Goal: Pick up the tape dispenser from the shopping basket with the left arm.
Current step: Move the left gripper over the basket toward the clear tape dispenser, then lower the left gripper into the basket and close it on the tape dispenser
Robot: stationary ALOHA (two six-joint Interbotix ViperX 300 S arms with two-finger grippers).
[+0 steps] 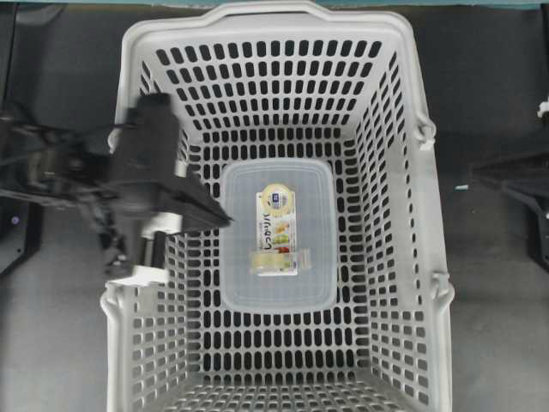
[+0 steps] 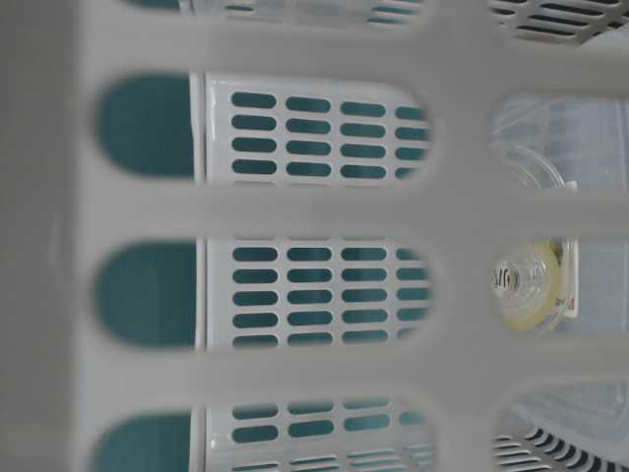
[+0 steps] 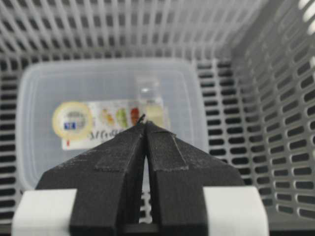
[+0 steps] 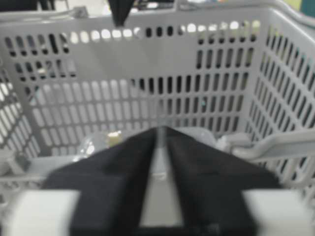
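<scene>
A dark grey bench [image 1: 51,326] carries the shopping basket [image 1: 429,257]. My left pincer [image 1: 225,220], fully closed and empty, hangs over its left wall; the tape dispenser [image 1: 279,233] lies flat on a plastic container in the basket just beyond my tips.

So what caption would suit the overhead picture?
Left gripper, shut, reaches over the basket rim beside the tape dispenser lying on a plastic container.

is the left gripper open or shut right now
Shut. In the left wrist view the left gripper has its two black fingers pressed together to the tips, holding nothing, above the tape dispenser.
</scene>
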